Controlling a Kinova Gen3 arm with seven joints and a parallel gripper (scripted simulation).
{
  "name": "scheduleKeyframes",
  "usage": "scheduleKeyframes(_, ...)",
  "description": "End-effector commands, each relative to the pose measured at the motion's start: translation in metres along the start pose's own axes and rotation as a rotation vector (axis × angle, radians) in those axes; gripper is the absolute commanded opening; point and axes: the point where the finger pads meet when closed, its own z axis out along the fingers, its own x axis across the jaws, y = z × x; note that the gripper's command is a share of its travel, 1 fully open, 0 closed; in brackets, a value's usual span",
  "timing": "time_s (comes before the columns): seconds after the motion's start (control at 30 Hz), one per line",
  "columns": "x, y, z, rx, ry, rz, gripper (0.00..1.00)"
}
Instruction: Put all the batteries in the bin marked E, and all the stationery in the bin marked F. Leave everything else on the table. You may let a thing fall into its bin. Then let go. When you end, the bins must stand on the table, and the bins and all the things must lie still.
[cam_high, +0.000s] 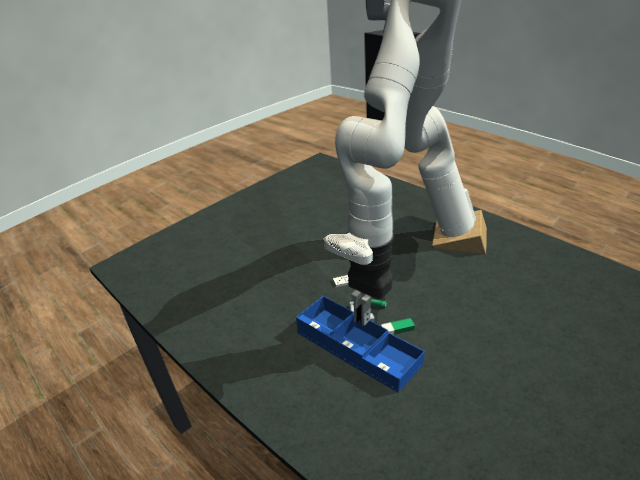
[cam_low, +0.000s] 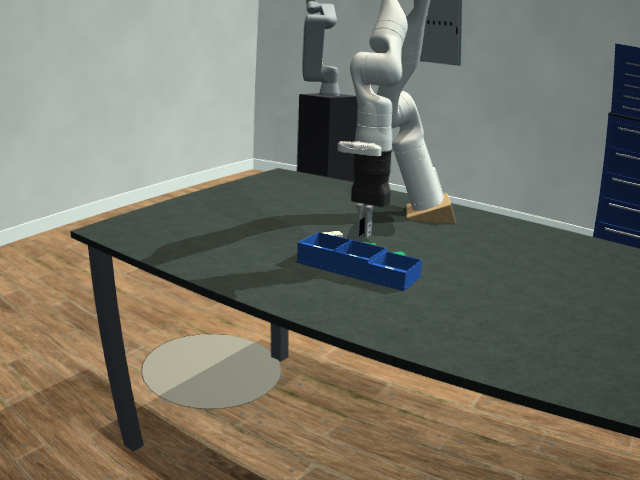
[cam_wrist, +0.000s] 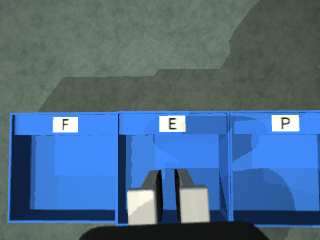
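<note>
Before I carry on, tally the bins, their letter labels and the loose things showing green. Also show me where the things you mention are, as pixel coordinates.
Blue bins (cam_high: 356, 359) (cam_low: 336, 263) (cam_wrist: 100, 124): 3
Letter labels (cam_high: 347, 344) (cam_low: 389, 267) (cam_wrist: 172, 123): 3
Green cylinder (cam_high: 379, 303): 1
Green-and-white block (cam_high: 403, 325) (cam_low: 399, 253): 1
Total: 8, counting only what shows; the arm may hide more.
</note>
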Motion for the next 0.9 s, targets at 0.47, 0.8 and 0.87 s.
scheduleKeyframes(0.47,-0.08,-0.001,-0.001,-0.004,-0.005,0.0,0.31)
scheduleKeyframes(0.8,-0.078,-0.002,-0.001,-0.003,-0.003,-0.001,0.31)
scheduleKeyframes(0.87,-0.078,-0.002,-0.001,-0.003,-0.003,-0.001,0.31)
